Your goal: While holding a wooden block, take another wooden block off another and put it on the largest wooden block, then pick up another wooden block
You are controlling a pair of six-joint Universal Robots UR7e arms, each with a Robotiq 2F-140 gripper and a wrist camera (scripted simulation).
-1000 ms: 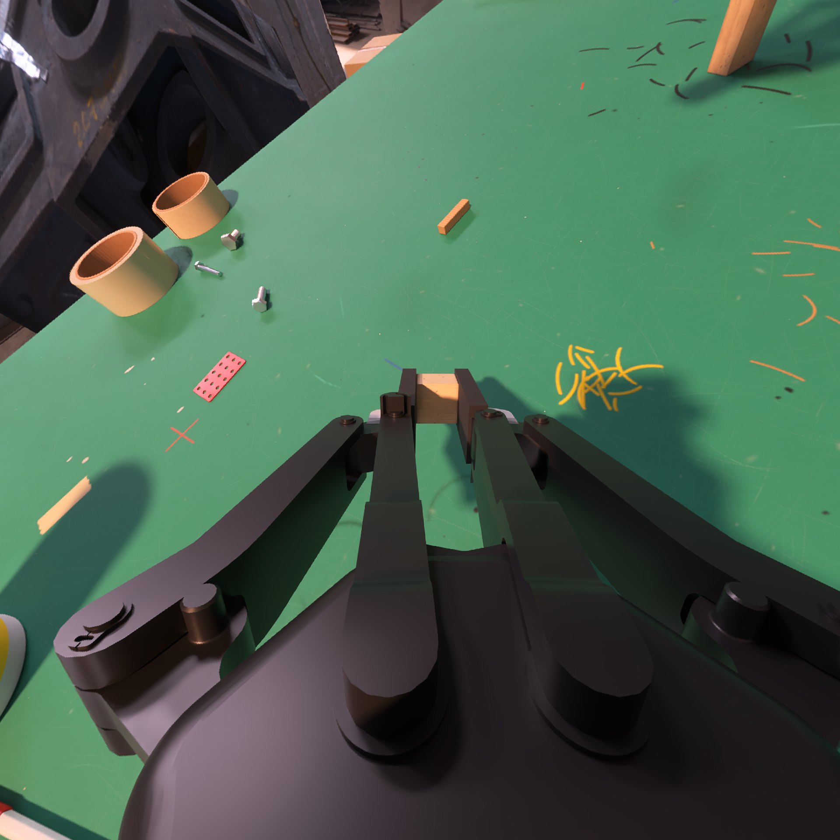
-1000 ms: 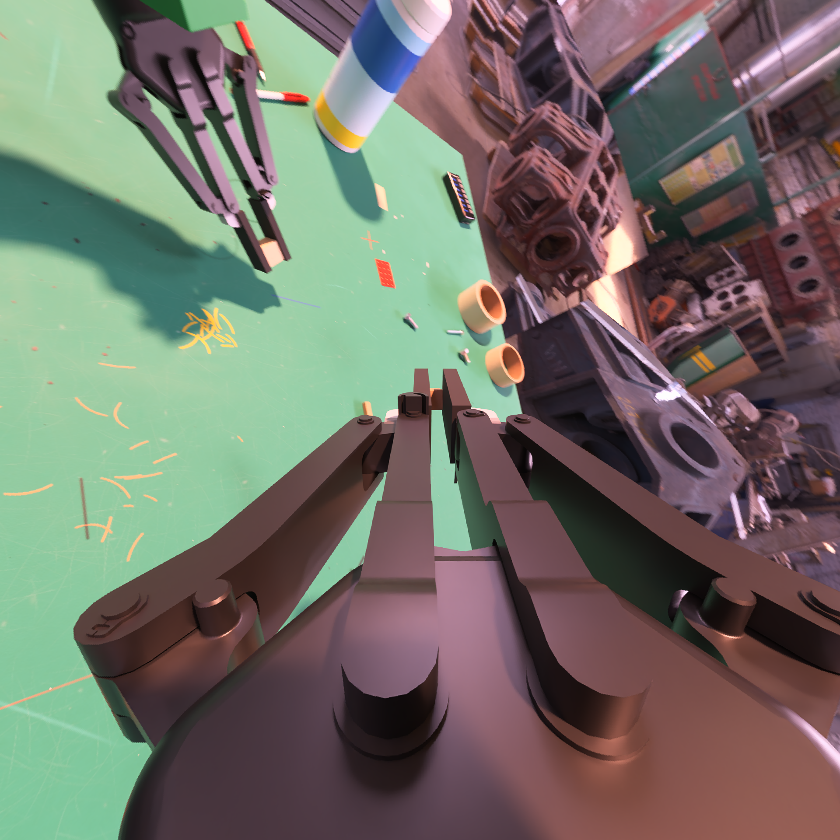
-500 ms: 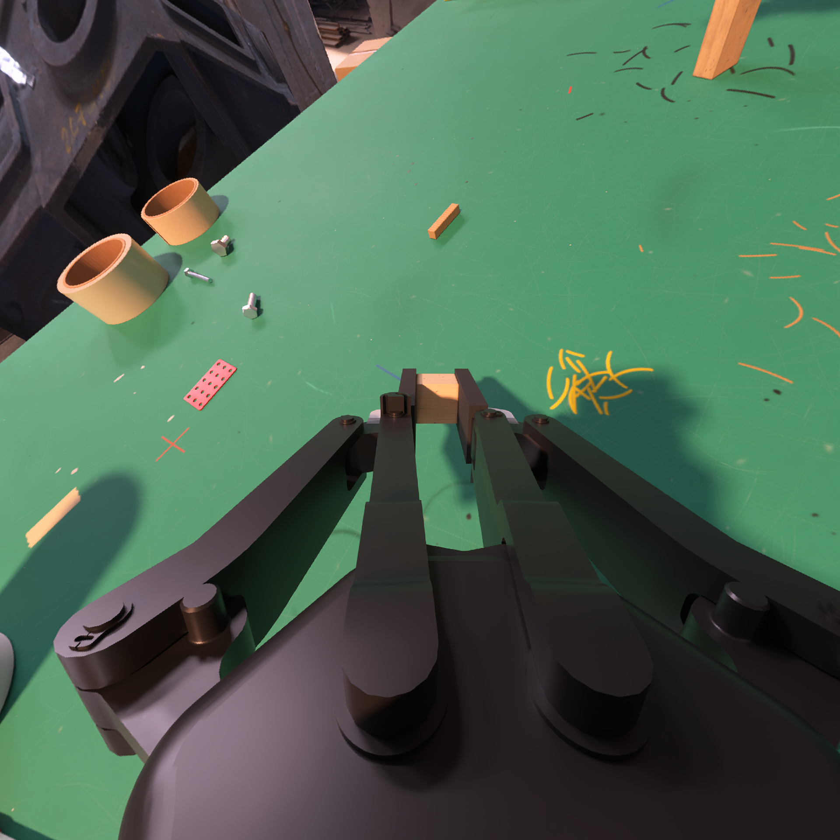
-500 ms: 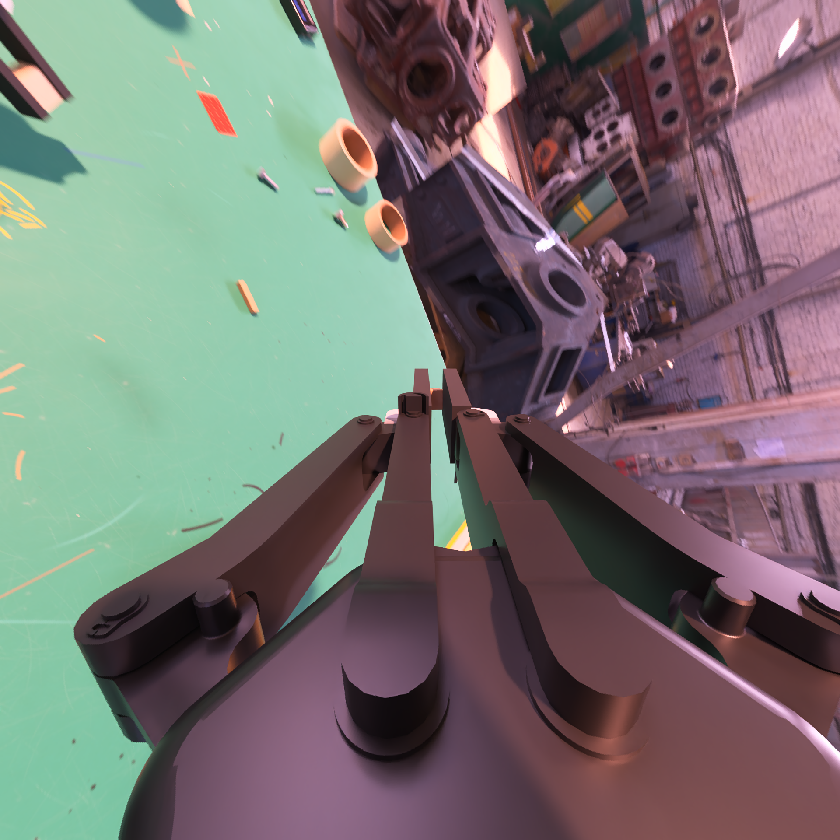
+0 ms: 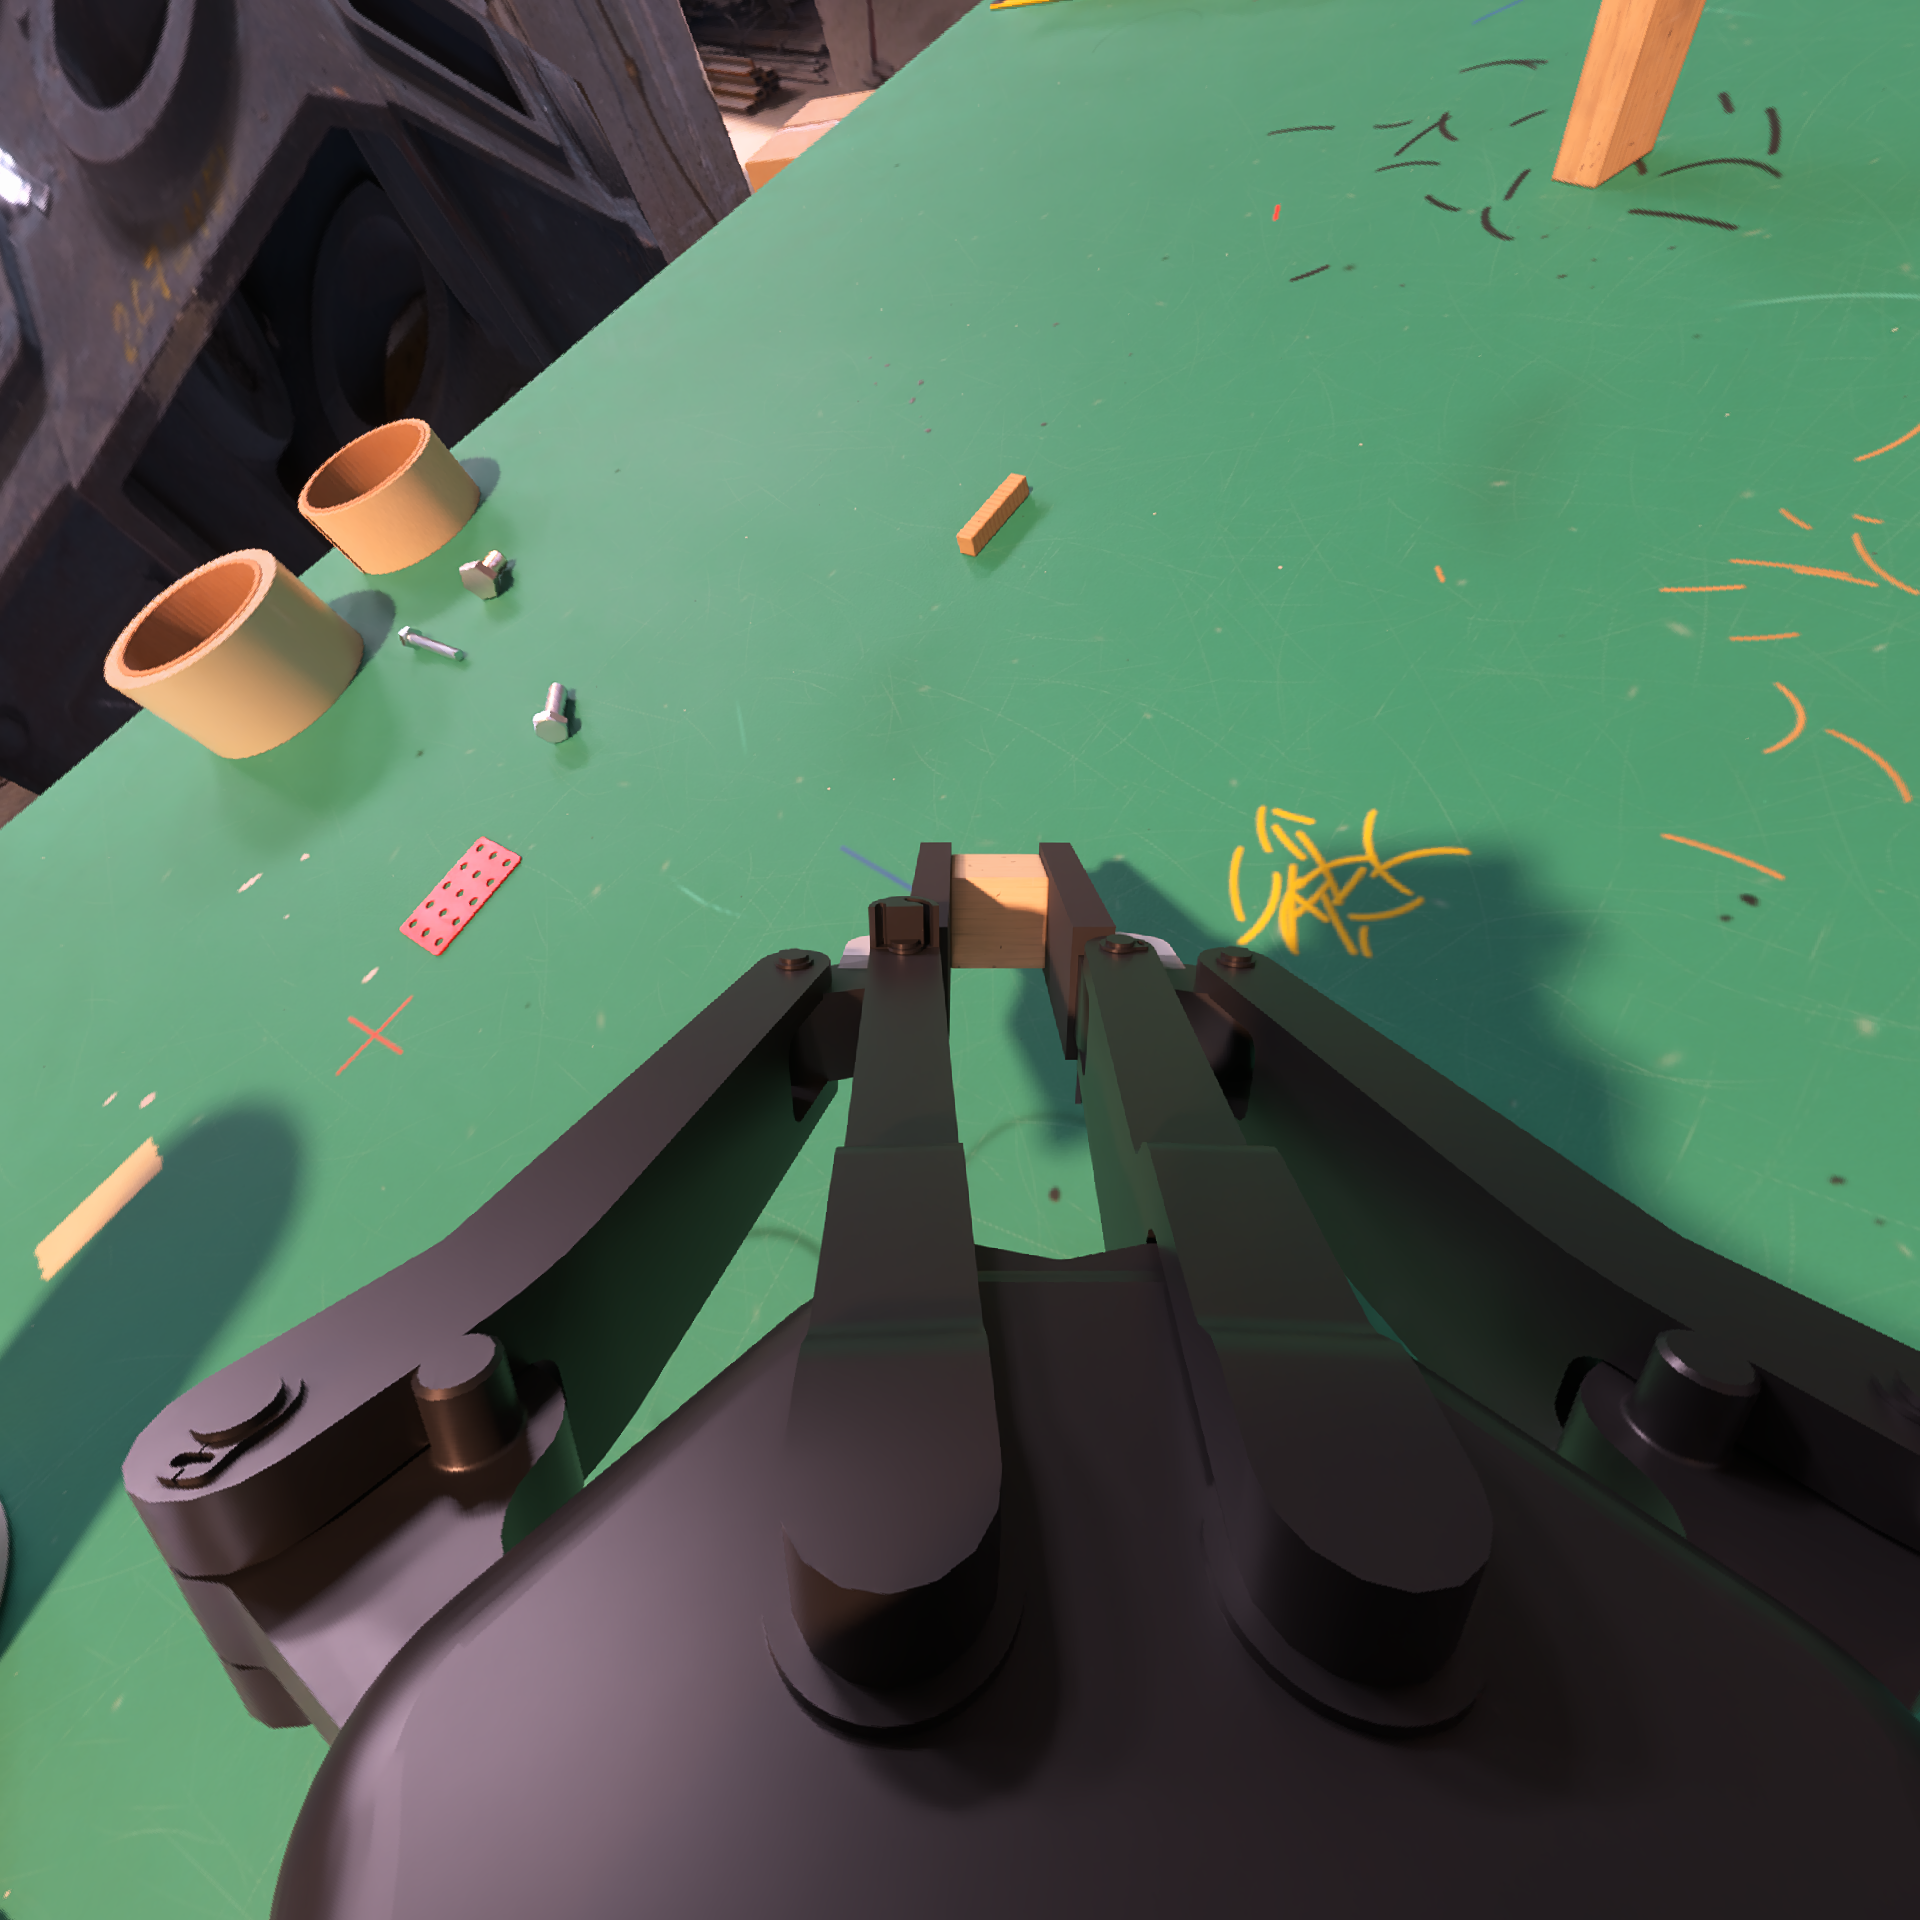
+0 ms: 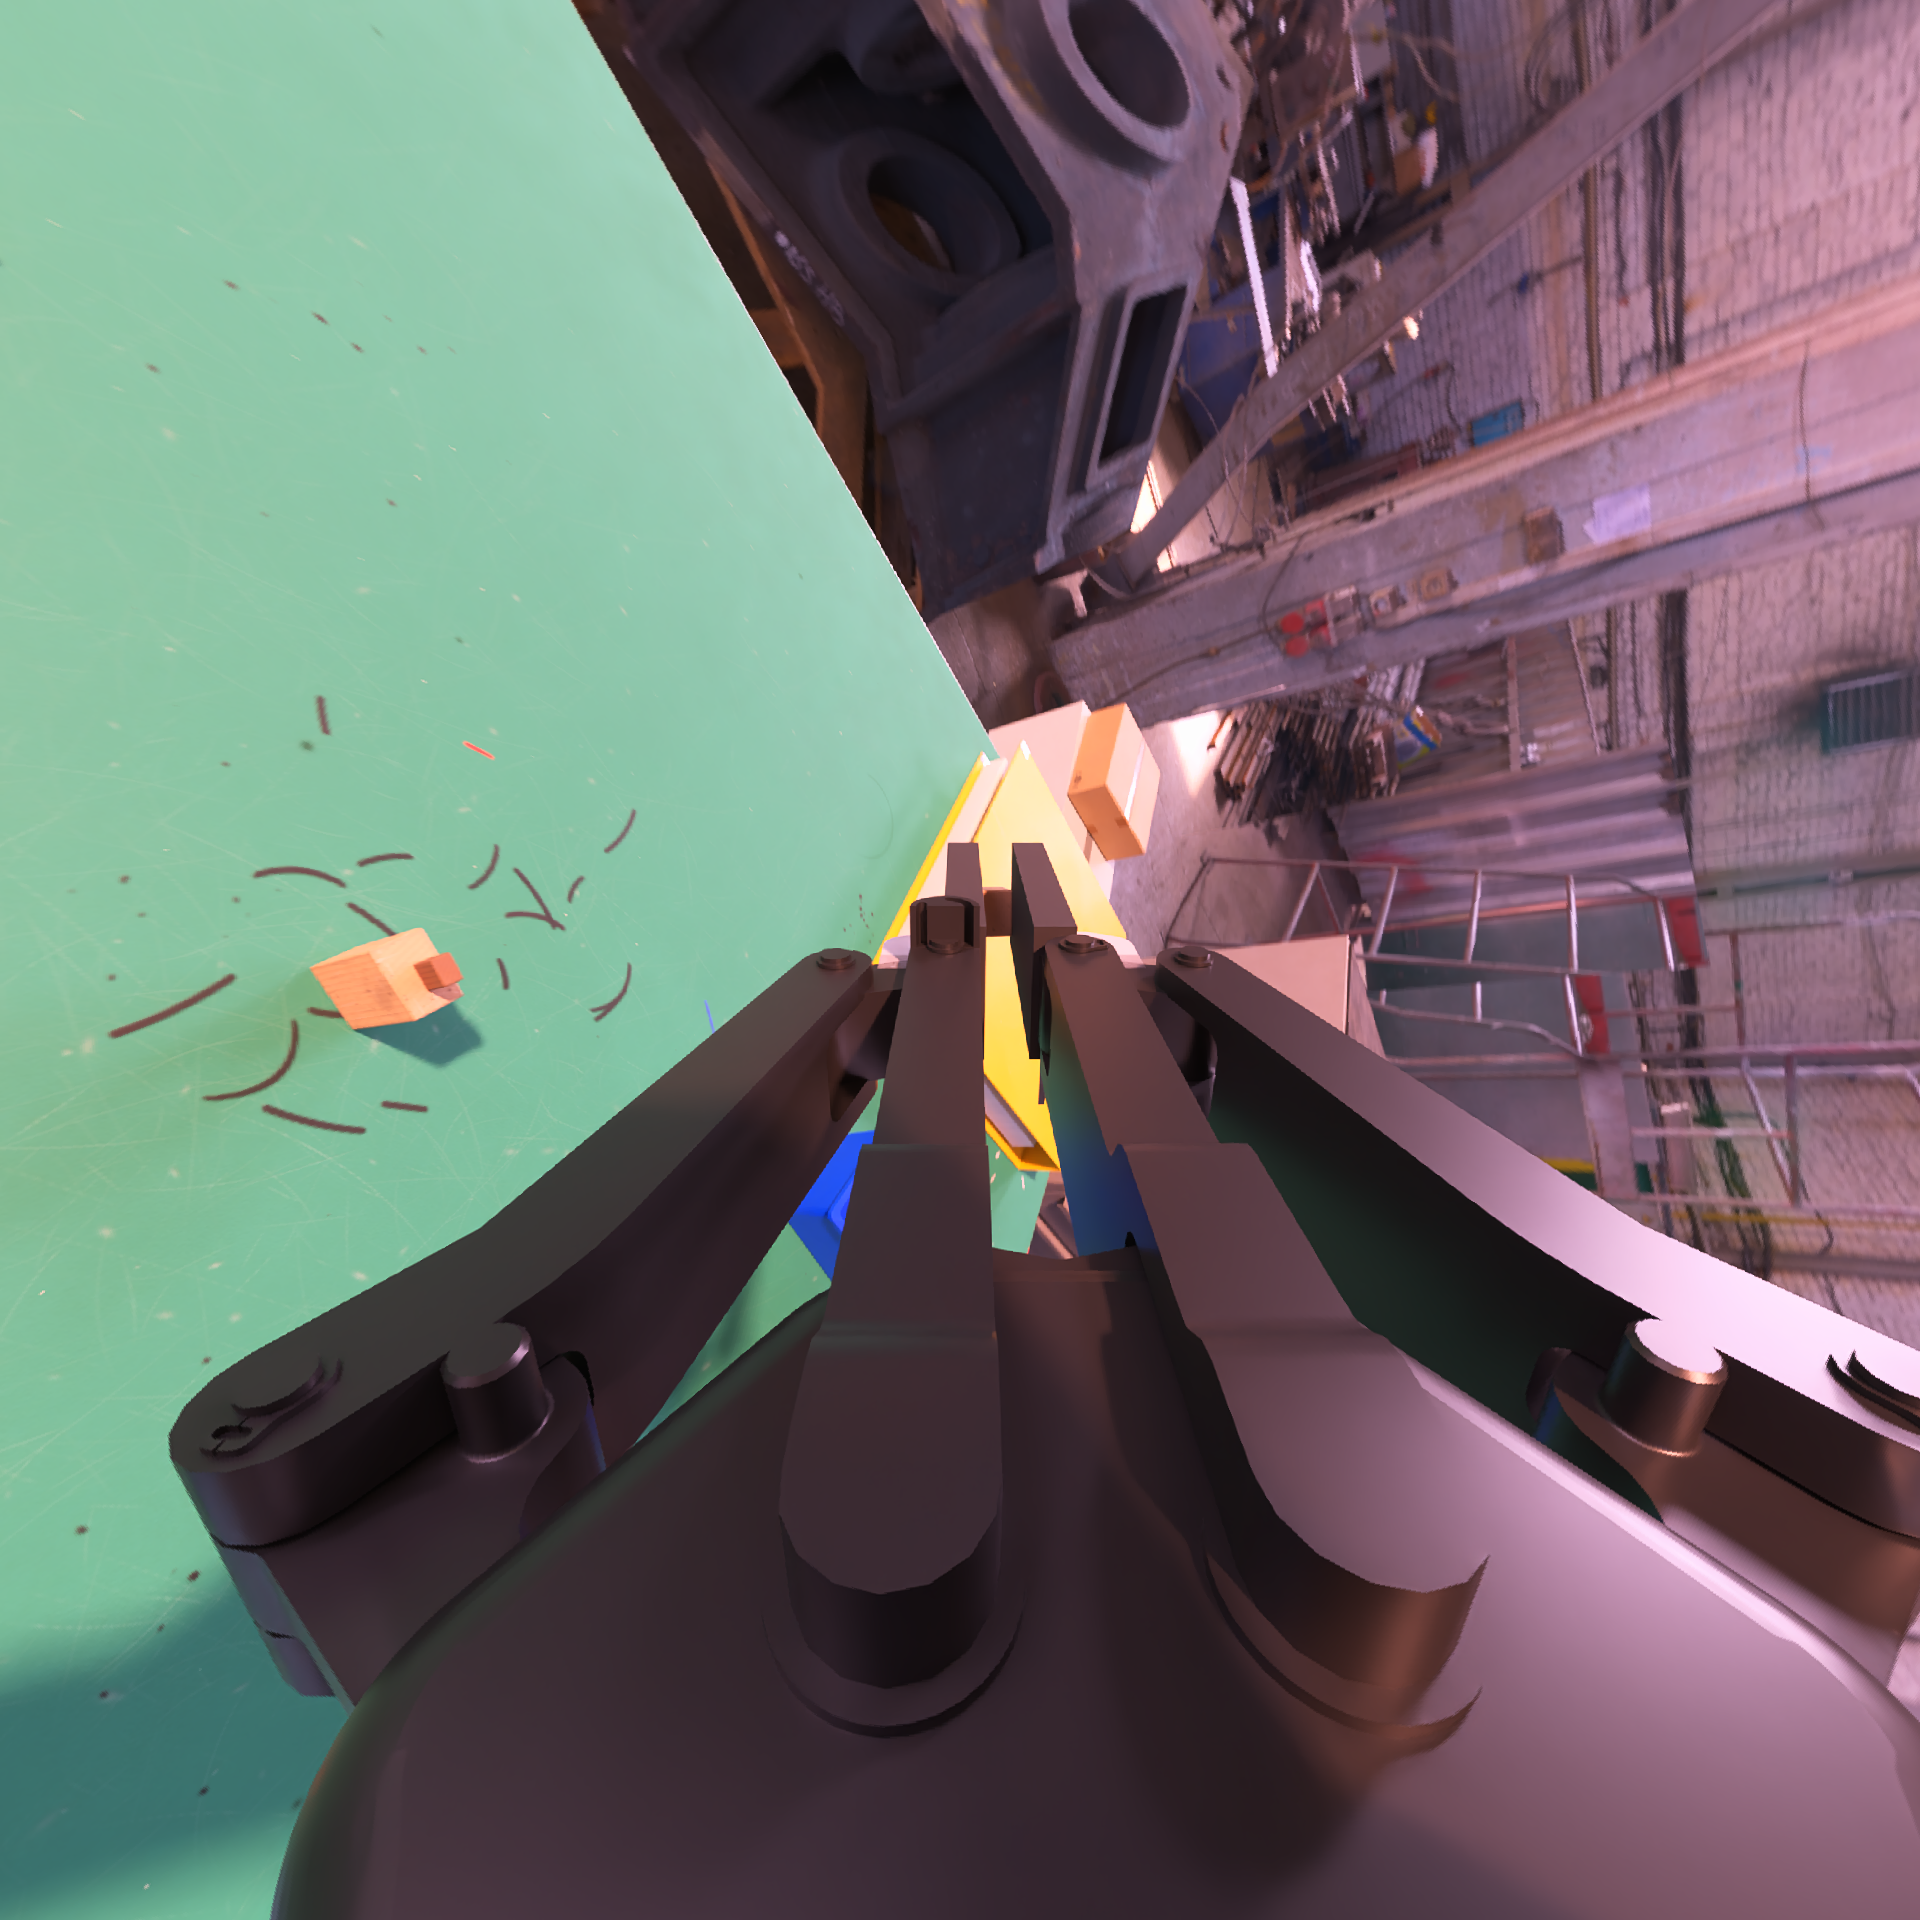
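Observation:
My left gripper is shut on a pale wooden cube, held just above the green table. A thin wooden stick lies ahead of it, and a tall wooden block stands at the far right among dark scribbles. My right gripper is shut on a small brown wooden piece, mostly hidden by the fingers. In the right wrist view the tall wooden block is seen from above at the left, with a small darker block on its top end.
Two tan cylinders, three bolts and a red perforated plate lie at the left edge. A wooden strip lies lower left. Yellow and blue objects sit under my right gripper at the table edge.
The right wrist view has swung far along the table, from the cylinders and left gripper to the tall block and the table's edge. The left view has drifted slightly; its grip is unchanged.

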